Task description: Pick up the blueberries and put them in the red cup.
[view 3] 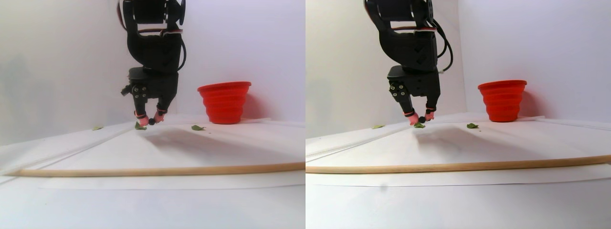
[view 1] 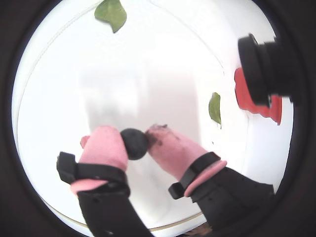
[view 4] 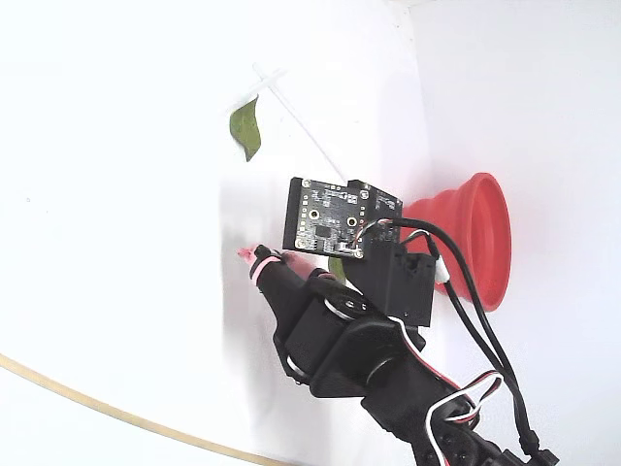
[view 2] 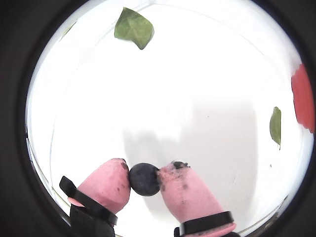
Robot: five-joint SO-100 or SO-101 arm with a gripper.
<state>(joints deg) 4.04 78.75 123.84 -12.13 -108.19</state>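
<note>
wrist view, first: the pincer is clamping one blueberry between its two pink-capped fingertips, black straps are ringing both finger bases. a green leaf is lying at the top edge on the white worktop, a second green leaf is lying at right, and a slice of the red cup is showing beyond it, partly behind a black lens housing.

wrist view, second: the same blueberry is sitting squeezed between the pink tips of the pincer, whose pads are showing dark smudges. one leaf is lying at top, another at right, just beside the red cup at the frame's edge.

stereo pair view: the pincer is hanging tips-down just above the worktop, the dark berry is gripped at the tips. the red cup is standing upright to the right, well apart from the pincer. a wooden strip is crossing the foreground.

fixed view: the arm's black body is covering the tips, only pink caps are peeking out. the red cup is standing behind the arm.
</note>
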